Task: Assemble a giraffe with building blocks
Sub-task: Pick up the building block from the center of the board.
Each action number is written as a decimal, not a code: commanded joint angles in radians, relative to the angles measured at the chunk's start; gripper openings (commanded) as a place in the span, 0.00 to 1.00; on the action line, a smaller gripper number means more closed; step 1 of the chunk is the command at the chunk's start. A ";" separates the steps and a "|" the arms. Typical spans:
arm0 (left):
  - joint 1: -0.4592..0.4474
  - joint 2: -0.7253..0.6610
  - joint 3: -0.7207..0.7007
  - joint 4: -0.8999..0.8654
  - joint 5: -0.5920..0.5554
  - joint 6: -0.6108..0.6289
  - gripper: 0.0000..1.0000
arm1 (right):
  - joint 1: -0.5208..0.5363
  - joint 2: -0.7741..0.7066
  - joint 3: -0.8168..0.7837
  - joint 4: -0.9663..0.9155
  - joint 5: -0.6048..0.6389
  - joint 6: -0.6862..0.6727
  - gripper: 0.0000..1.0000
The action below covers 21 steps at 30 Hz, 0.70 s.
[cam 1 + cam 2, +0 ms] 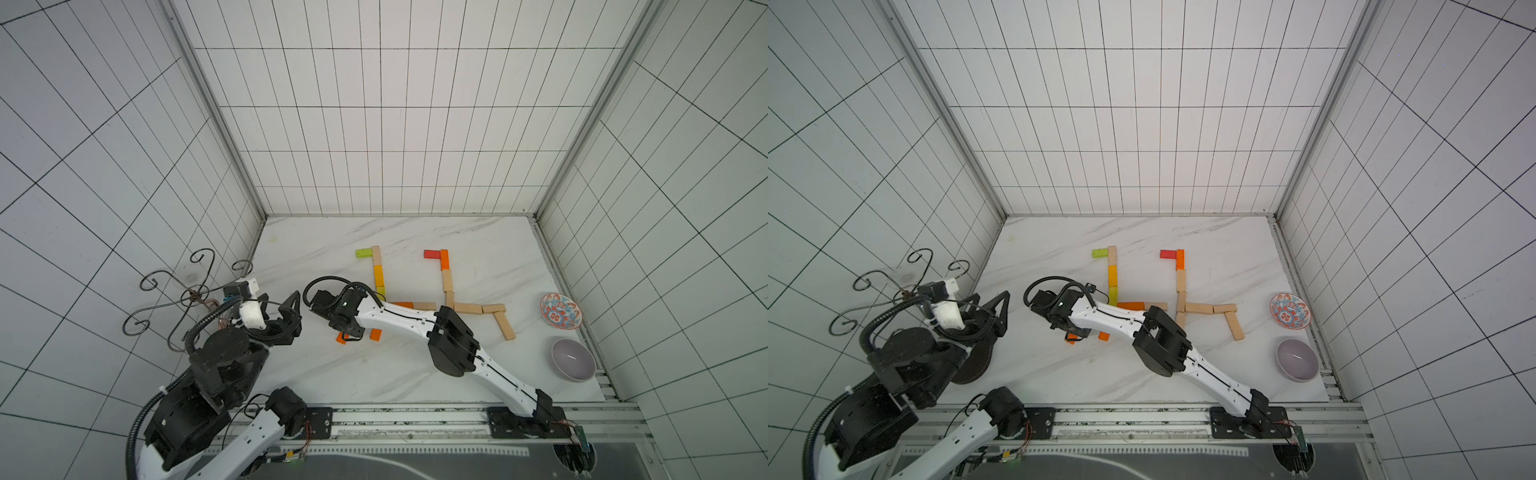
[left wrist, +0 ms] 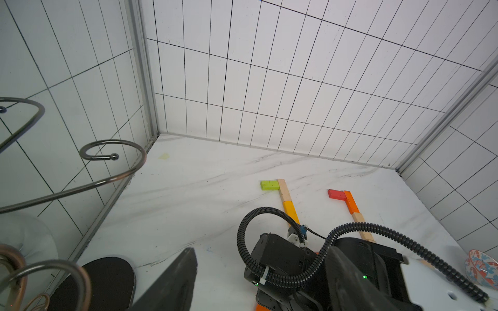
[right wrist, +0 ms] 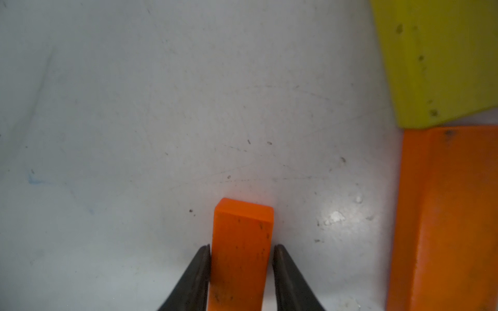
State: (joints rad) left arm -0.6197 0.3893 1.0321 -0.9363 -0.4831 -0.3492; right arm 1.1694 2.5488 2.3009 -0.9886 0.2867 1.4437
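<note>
ok so taking the half-built coloured giraffe (image 1: 378,272) as the reference: way off to its left is the wire stand (image 1: 193,296), and between the two hangs the left claw (image 1: 280,301), fingers spread wide with nothing in them. Right at the giraffe's near-left corner, where a front leg would go, the right claw (image 3: 241,250) is closing on a small orange block (image 3: 242,229) across its narrow width, a pad on each long side. Can't tell if it's resting on the counter (image 1: 374,374) or a hair off it. Just right of the coloured giraffe lies the plain wooden giraffe (image 1: 447,280), then a patterned dish (image 1: 561,312) and a grey bowl (image 1: 573,359) further right. My guess on handling: painted wood, so light and rigid, won't squash, but the paint looks slick, so mid-length on the flat sides seems the safe hold. Fun bit: in both top views the wrist covers the claw and only an orange corner peeks out, while the right wrist view shows it plainly, plus a yellow-green block (image 3: 436,62) close by.
</note>
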 commanded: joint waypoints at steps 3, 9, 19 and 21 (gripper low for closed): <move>0.003 -0.006 0.030 0.009 -0.037 0.011 0.75 | -0.013 0.040 -0.041 -0.066 -0.008 0.000 0.31; 0.003 0.005 0.027 0.013 -0.030 -0.006 0.75 | -0.014 -0.015 -0.041 0.009 0.016 -0.058 0.22; 0.003 0.020 0.039 0.014 -0.028 -0.031 0.75 | -0.001 -0.147 -0.054 0.119 0.121 -0.218 0.20; 0.003 0.021 0.039 0.017 -0.028 -0.040 0.75 | -0.001 -0.182 -0.065 0.123 0.139 -0.250 0.19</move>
State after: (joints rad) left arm -0.6197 0.4015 1.0458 -0.9352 -0.5011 -0.3676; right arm 1.1641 2.4619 2.2890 -0.8883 0.3611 1.2579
